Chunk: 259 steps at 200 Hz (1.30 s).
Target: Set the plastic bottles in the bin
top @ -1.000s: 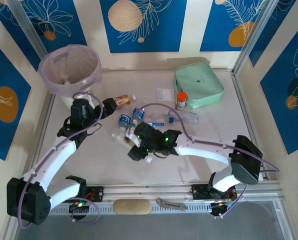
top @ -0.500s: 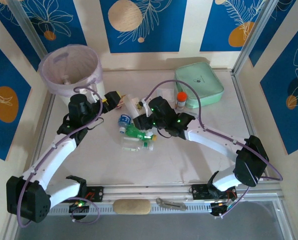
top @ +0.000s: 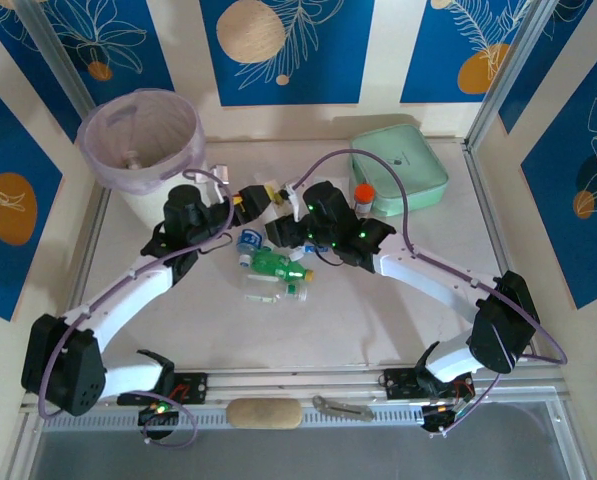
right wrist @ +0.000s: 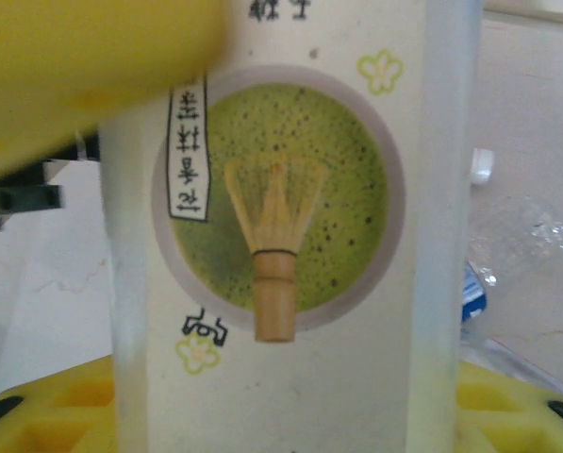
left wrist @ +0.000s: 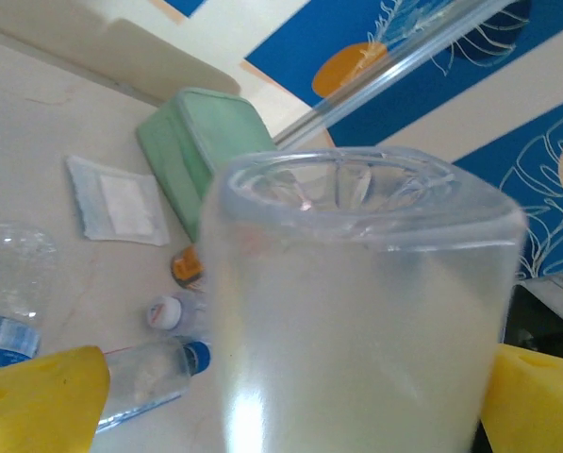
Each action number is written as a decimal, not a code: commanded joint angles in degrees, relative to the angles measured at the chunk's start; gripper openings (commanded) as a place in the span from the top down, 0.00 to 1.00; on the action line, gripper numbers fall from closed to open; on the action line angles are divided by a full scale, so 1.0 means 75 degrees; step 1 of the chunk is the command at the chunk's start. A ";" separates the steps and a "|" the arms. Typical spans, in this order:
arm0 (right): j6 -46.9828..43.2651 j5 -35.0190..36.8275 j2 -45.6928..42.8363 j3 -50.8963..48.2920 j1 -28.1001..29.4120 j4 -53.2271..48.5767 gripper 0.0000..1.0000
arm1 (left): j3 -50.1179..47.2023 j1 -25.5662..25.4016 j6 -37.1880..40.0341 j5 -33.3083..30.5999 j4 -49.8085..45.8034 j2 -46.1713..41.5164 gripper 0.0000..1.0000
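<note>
A white table (top: 378, 320) sits boxed in by cream walls (top: 183, 50) with blue leaf panels. From bases at its near edge, the left arm (top: 128, 300) slants up toward the table's middle. The right arm (top: 428, 280) folds at an elbow by the right edge and reaches leftward to meet it.

Just nearer than the meeting point lie a clear bottle (top: 270, 291), a green bottle (top: 274, 263) and a blue-labelled bottle (top: 248, 241).

The right gripper (top: 284, 218) is clamped on a pale bottle (right wrist: 281, 236) with a matcha label. The left gripper (top: 255, 197) has its yellow fingers (left wrist: 36, 396) spread apart around a milky bottle base (left wrist: 356, 311); whether that is the same bottle I cannot tell.

Farther back are an orange-capped jar (top: 363, 197), a mint-green case (top: 398, 170) at the far right corner, and the bin (top: 138, 140) at the far left corner.
</note>
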 commanded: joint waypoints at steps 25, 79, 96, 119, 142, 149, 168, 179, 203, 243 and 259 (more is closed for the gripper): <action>-0.0132 -0.0404 -0.0118 -0.0047 0.0040 0.0413 0.57 | 0.0322 -0.0215 -0.0152 0.0390 0.0639 0.0329 0.10; -0.0092 -0.0398 -0.0129 -0.0086 0.0049 0.0426 0.56 | 0.0416 -0.0253 -0.0104 0.0447 0.0665 0.0477 0.42; -0.0077 -0.0387 -0.0130 -0.0091 0.0049 0.0431 0.53 | 0.0416 -0.0253 -0.0095 0.0359 0.0615 0.0495 0.45; -0.0054 -0.0266 -0.0216 -0.0108 0.0035 0.0451 0.33 | 0.0438 -0.0252 0.0159 -0.0092 0.0005 0.0394 0.50; 0.0070 -0.0272 -0.0525 -0.0426 -0.0103 0.0684 0.21 | 0.0559 -0.0242 0.0829 -0.0958 -0.1159 0.0167 0.50; 0.0162 -0.0362 -0.0664 -0.0578 -0.0196 0.0785 0.19 | 0.0606 -0.0242 0.1009 -0.1249 -0.1510 0.0091 0.50; 0.0579 -0.0664 -0.1106 -0.1041 -0.0584 0.1046 0.17 | 0.0685 -0.0230 0.1421 -0.1807 -0.2165 -0.0083 0.51; 0.0849 -0.0823 -0.1353 -0.1324 -0.0853 0.1163 0.17 | 0.0703 -0.0224 0.1576 -0.2015 -0.2366 -0.0175 0.51; 0.1331 -0.0876 -0.1783 -0.1814 -0.1404 0.1213 0.15 | 0.0902 -0.0207 0.1950 -0.2213 -0.2704 -0.0289 0.51; 0.2121 -0.0823 -0.2120 -0.2344 -0.2202 0.0912 0.08 | 0.2244 -0.0114 0.3317 -0.2654 -0.3790 -0.0238 0.51; 0.2452 -0.0915 -0.2246 -0.2575 -0.2463 0.0964 0.08 | 0.3066 -0.0095 0.4192 -0.3561 -0.4476 -0.0140 0.52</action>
